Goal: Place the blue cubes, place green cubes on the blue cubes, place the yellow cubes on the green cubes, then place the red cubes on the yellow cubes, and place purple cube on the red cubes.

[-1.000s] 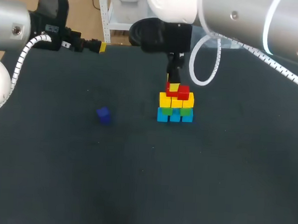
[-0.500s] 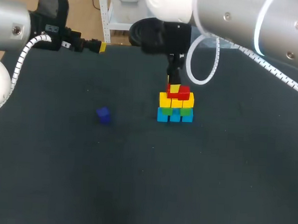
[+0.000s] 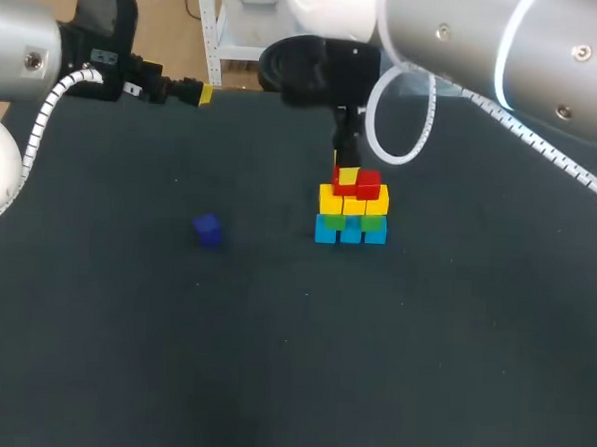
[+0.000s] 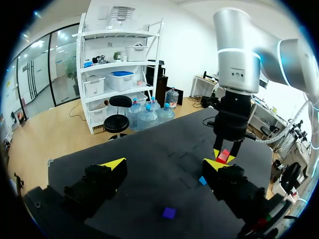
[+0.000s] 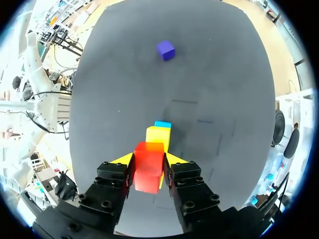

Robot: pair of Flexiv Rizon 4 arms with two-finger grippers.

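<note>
Red is the colour to watch: the right gripper (image 5: 148, 160) is clamping a red cube (image 5: 148, 174), both fingers pressing its sides. The cube is sitting squarely between the yellow tips and poking out a little ahead of them.

From the head view, that right gripper (image 3: 347, 172) is hanging right over the stack (image 3: 352, 211) near the middle of the table (image 3: 271, 362). Blue cubes (image 3: 350, 232) are forming the base, green cubes (image 3: 371, 223) are lying on them, and yellow cubes (image 3: 356, 200) are topping those. Another red piece (image 3: 369, 184) is resting on the yellow row, just beside the fingers.

The purple cube (image 3: 208, 229) is lying alone, well apart from the stack on its left.

The left gripper (image 4: 164, 165) is hovering at the table's far edge, fingers spread wide and nothing between them.

Now the tricky parts. In the right wrist view the held cube is covering most of the stack; only one yellow cube (image 5: 158, 134) and a sliver of blue are peeking out ahead of it. In the left wrist view one of the left fingers is blocking the stack, leaving a single blue corner showing. Whether the held cube is touching the yellow layer, I cannot tell.
</note>
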